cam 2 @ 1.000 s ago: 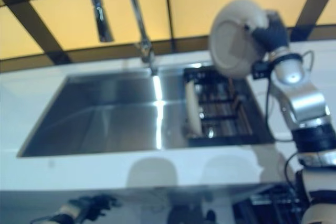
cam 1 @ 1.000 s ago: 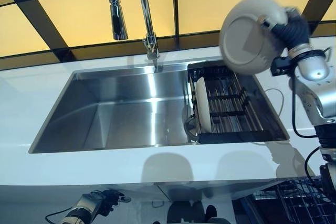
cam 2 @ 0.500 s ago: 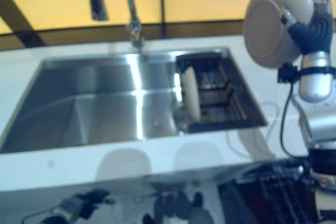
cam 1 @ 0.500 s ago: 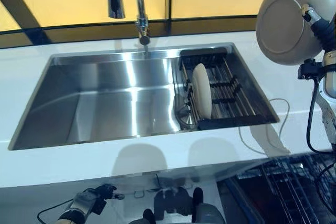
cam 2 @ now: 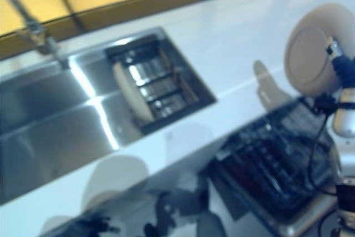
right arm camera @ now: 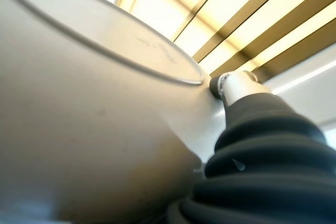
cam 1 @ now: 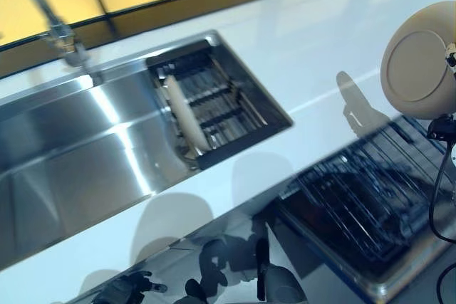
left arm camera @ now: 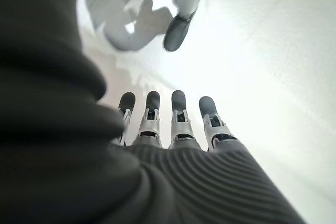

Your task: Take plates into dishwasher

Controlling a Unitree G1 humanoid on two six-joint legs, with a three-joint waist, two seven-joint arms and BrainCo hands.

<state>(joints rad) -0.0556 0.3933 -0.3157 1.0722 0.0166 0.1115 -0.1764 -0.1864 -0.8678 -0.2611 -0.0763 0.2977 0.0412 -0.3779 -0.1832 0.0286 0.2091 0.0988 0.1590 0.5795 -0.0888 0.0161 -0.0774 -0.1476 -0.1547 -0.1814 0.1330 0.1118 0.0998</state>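
1. R hand point(cam 2: 339, 65) was at the 3 o'clock edge of the head views, raised above the counter, gripping a beige plate point(cam 1: 419, 60) by its rim. The plate's underside w/ its round foot ring faced the camera.
2. R wrist view: plate underside filled most of the frame, a silver thumb tip point(right arm camera: 234, 83) pressed on it by the foot ring, beside the dark ribbed cover. Other fingers were hidden behind the plate, so how far they curled couldn't be told; grip itself was closed on the plate.
3. The held plate hung over the open dishwasher rack point(cam 1: 363, 197), a dark wire basket at approx 4 o'clock, below the counter edge. Plate was well above the rack, not touching it.
4. Second plate point(cam 1: 187, 114) stood on edge in the black drying rack point(cam 1: 217, 108) set in the R end of the steel sink point(cam 1: 64, 169), approx 10 o'clock from centre.
5. Faucet point(cam 1: 60, 33) base showed at 11 o'clock behind the sink.
6. White counter point(cam 1: 320, 40) ran from 12 to 3 o'clock, bare where it showed.
7. L hand point(left arm camera: 173, 121) hung low at approx 7 o'clock, below the counter. Its wrist view showed the fingers straight, side by side, holding nothing, pale floor past them.
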